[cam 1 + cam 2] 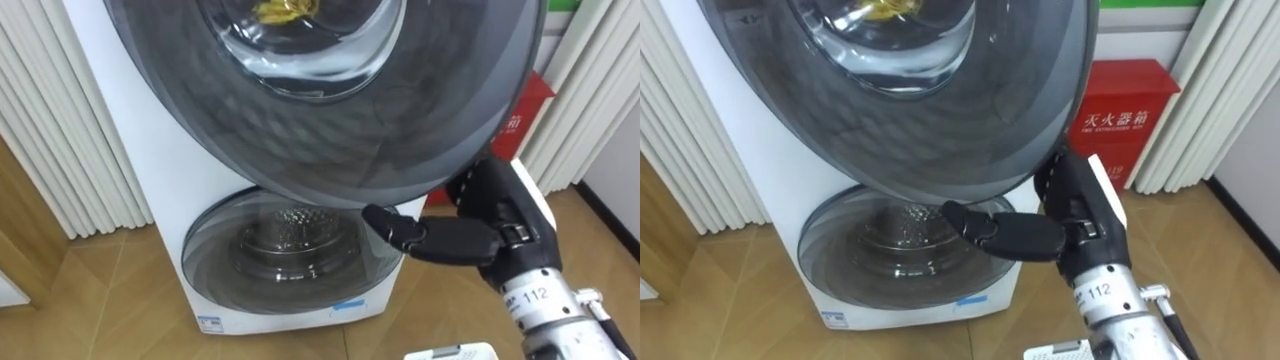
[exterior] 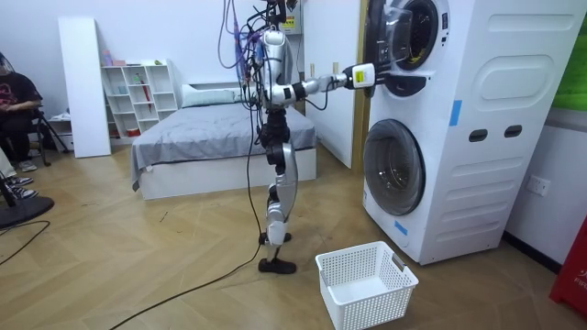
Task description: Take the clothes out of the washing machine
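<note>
Something yellow (image 1: 285, 10) shows through the dark tinted round door (image 1: 330, 120) of the upper machine, at the top of the eye views. My right hand (image 1: 470, 235) is at that door's lower right rim, its upper part hidden behind the rim, its thumb (image 1: 392, 226) stretched out to the left under the door. In the room view I stand before the stacked white machines (image 2: 495, 128) with my right arm held out and my right hand (image 2: 362, 73) at the upper door (image 2: 408, 37).
The lower machine's round door (image 1: 285, 250) is closed, with its drum showing behind the glass. A white laundry basket (image 2: 365, 284) stands on the wooden floor by my feet. A red box (image 1: 1125, 110) stands right of the machines, pale curtains (image 1: 70, 140) to their left. A person (image 2: 14, 101) sits far off.
</note>
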You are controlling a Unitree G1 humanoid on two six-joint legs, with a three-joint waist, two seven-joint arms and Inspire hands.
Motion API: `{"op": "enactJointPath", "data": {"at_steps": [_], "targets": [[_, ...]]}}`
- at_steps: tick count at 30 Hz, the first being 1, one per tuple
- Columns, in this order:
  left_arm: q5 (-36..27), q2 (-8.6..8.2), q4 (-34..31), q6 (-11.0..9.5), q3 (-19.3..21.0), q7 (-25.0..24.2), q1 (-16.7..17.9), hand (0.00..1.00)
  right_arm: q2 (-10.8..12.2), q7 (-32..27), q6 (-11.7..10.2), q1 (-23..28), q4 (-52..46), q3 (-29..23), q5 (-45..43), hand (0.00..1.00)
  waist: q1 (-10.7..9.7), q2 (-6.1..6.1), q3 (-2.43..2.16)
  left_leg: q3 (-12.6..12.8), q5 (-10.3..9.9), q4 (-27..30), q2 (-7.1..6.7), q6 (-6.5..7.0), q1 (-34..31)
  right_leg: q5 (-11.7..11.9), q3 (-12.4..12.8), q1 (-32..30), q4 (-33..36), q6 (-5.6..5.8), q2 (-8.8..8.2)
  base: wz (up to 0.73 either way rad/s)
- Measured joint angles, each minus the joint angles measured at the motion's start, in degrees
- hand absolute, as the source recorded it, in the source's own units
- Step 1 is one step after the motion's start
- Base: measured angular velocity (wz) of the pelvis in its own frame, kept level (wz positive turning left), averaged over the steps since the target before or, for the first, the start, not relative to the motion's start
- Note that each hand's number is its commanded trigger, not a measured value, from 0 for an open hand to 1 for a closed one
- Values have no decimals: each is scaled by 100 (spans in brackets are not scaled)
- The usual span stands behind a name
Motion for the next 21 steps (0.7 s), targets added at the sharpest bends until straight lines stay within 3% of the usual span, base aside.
{"op": "enactJointPath", "data": {"at_steps": [8,15,21], "targets": [[2,50,13,3,-107,-14,-205,0,100,7,4,-675,-304,204,-25,0,70,-58,-12,7,60,33,102,-100,-108,68,-149,-95,2,-112,81,-2],[62,123,-3,20,-112,-195,-340,0,73,218,10,-669,-406,722,-41,0,59,-75,-17,-17,120,83,166,-192,-134,101,-323,-97,-12,-265,104,-2],[69,211,-5,45,-109,-224,-329,0,52,764,30,-668,-480,940,-49,0,57,-179,-63,-138,176,122,229,-274,-213,122,-449,-97,-9,-343,156,9]]}}
